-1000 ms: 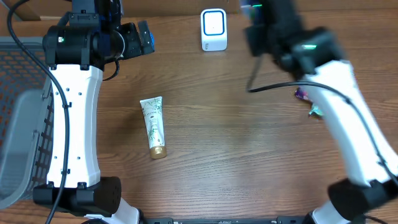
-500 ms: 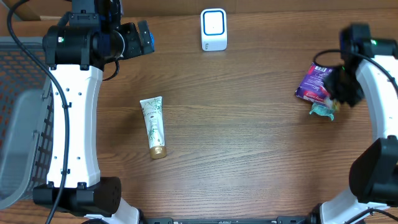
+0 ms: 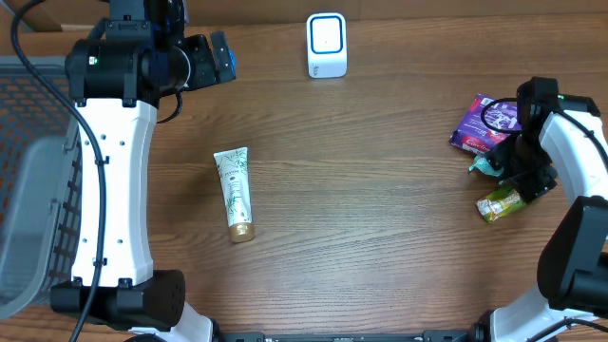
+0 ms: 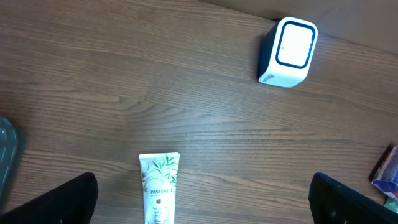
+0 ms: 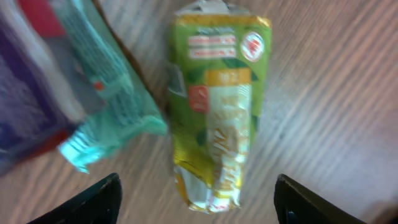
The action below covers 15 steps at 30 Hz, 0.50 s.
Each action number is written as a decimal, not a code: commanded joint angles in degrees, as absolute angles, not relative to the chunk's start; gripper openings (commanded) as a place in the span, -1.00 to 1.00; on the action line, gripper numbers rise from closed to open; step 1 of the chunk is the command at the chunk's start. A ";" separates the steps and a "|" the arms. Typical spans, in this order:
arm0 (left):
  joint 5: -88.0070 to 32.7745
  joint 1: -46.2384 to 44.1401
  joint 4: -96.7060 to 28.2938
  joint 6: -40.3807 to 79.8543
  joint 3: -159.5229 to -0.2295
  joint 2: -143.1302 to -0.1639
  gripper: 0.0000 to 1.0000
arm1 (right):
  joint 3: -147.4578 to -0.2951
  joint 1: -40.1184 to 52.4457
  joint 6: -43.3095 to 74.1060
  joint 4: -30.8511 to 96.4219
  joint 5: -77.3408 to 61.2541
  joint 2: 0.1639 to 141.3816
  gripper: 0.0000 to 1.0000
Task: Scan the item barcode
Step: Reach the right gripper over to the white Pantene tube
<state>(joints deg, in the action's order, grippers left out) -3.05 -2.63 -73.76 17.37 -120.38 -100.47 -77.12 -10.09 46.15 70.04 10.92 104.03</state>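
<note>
The left arm [image 3: 114, 180] reaches along the left side toward the far edge, its left hand [image 3: 218, 59] turned to the right with fingers [image 4: 68, 199] spread wide. The right arm [image 3: 578, 157] bends in at the right side, and the right hand [image 3: 525, 176] points down, fingers [image 5: 99, 199] wide apart

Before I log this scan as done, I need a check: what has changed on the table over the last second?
The right gripper swung from beside the scanner to the far right and opened, leaving a green packet lying beside the teal packet and purple packet. The left gripper, open, the tube and the scanner stayed put.
</note>
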 commanded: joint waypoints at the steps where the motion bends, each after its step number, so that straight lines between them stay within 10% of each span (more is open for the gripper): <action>1: -3.46 -3.03 -73.67 16.27 -120.86 -100.51 1.00 | -79.64 -9.98 44.31 71.57 11.90 102.13 0.57; 15: -3.44 -3.03 -73.69 16.27 -120.86 -100.51 0.99 | -92.05 4.71 31.64 70.54 -2.63 90.41 0.46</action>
